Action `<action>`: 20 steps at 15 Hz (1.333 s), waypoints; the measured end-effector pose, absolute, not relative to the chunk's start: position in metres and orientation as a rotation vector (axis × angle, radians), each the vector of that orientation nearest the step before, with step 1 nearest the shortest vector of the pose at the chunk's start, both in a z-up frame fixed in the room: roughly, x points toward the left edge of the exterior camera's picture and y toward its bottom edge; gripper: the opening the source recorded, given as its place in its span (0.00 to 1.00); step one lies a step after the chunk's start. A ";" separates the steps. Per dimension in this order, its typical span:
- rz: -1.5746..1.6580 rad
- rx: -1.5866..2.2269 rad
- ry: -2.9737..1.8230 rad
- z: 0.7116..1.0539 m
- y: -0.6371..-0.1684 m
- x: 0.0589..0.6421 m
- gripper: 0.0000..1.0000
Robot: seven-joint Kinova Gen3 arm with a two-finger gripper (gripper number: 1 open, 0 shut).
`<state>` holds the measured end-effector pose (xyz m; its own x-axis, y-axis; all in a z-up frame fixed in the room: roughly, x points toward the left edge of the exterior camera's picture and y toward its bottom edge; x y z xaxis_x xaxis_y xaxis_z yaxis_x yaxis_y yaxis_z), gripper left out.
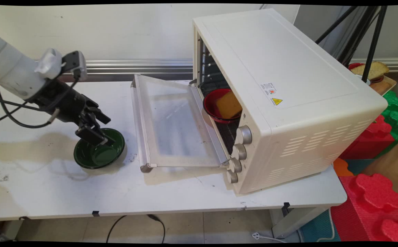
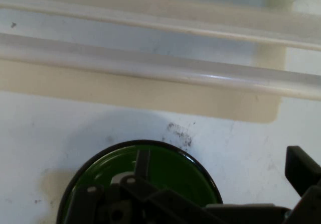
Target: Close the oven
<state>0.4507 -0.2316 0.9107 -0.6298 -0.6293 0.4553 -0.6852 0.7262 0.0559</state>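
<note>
A dark green bowl (image 1: 99, 154) stands on the white table (image 1: 65, 192), left of the toaster oven's open door. My gripper (image 1: 98, 130) hangs over the bowl's far rim, open. In the hand view the green bowl (image 2: 165, 174) sits at the bottom. One finger (image 2: 143, 161) hangs above its inside and the other finger (image 2: 301, 168) stands outside to the right, so they straddle the rim from above. Nothing is held.
The white toaster oven (image 1: 288, 85) stands at the right, its glass door (image 1: 175, 123) folded down flat on the table. On its rack sits a red bowl (image 1: 211, 108) with a yellow-brown slab (image 1: 229, 104). The door's handle bar (image 2: 150, 68) runs across the hand view's top.
</note>
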 end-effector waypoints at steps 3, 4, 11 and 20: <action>0.167 1.003 -2.483 0.897 -0.236 0.445 1.00; 0.166 1.002 -2.483 0.893 -0.238 0.443 1.00; 0.165 0.977 -2.501 0.874 -0.245 0.432 1.00; 0.183 0.921 -2.529 0.857 -0.253 0.426 0.00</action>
